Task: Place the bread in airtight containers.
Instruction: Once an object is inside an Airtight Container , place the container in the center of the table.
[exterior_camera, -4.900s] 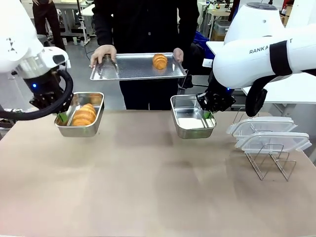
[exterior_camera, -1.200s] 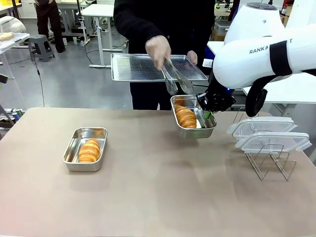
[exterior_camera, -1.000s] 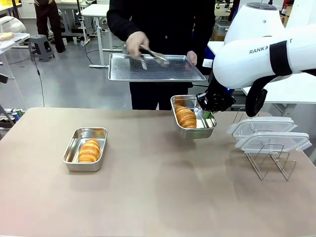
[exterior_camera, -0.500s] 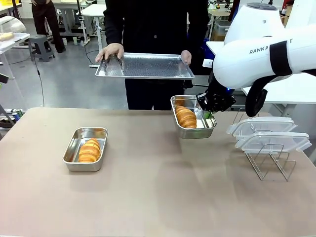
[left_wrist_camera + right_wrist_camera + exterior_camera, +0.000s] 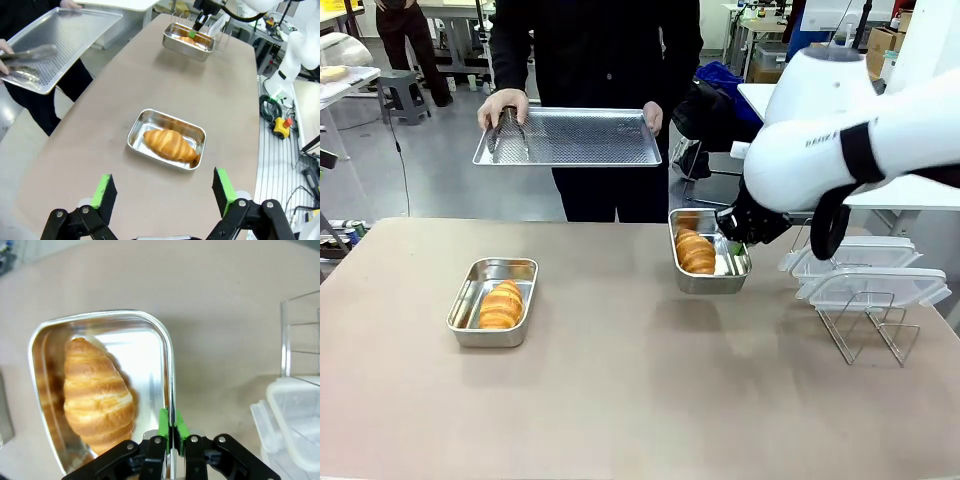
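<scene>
One steel container point(image 5: 492, 302) stands on the table's left with a croissant point(image 5: 501, 304) lying in it. My left gripper point(image 5: 164, 189) hovers open above and short of that container point(image 5: 137, 131) and its croissant point(image 5: 169, 144), its green pads wide apart. My right gripper point(image 5: 733, 243) is shut on the right rim of the second container point(image 5: 710, 283), held a little above the table. A croissant point(image 5: 695, 251) lies inside. In the right wrist view the green pads point(image 5: 163, 426) pinch the container's wall point(image 5: 100, 317) beside the croissant point(image 5: 97, 395).
Across the table a person holds a perforated metal tray point(image 5: 570, 137) with tongs point(image 5: 507, 135) lying on it. Two clear lids point(image 5: 865, 270) rest in a wire rack point(image 5: 870, 335) at the table's right. Open tabletop lies between and in front of the containers.
My right arm has shifted, carrying its container and croissant slightly lower and towards me. The person has moved left with the tray. The left container has not moved.
</scene>
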Tool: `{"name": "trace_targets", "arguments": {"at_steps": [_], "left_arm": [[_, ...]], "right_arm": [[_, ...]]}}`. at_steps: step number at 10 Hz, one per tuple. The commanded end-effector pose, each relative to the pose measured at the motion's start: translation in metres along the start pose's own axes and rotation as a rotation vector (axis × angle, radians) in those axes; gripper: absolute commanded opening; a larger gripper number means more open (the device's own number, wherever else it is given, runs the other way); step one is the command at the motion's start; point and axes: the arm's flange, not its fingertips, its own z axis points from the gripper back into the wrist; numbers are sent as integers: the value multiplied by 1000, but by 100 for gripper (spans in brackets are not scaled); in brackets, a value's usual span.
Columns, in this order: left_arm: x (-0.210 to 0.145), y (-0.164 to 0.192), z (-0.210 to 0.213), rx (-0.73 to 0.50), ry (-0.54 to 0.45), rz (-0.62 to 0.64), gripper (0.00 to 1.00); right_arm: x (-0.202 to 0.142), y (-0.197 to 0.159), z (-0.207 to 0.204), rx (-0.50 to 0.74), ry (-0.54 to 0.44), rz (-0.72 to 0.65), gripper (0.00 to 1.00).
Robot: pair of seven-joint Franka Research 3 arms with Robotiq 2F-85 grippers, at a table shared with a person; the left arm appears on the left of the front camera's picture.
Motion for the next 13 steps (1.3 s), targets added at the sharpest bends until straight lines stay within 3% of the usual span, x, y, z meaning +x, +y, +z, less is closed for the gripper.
{"name": "trace_targets", "arguments": {"at_steps": [1,7,8,9,10,12,13], "left_arm": [[2,-1,0,0,-27,-16,100],[2,-1,0,0,-27,-16,100],[2,-1,0,0,-27,-16,100],[2,-1,0,0,-27,-16,100],[2,-1,0,0,-27,-16,100],[2,-1,0,0,-27,-16,100],[2,-1,0,0,-27,-16,100]], "right_arm": [[-11,0,-26,-35,-56,-39,5],[-26,-1,-62,-21,-8,-26,5],[-25,-1,-63,-48,-13,-33,58],[-25,-1,-62,-44,-5,-38,61],[-22,0,-52,-40,-7,-50,100],[-4,2,-10,2,-74,-36,100],[6,4,22,60,-126,-2,84]]}}
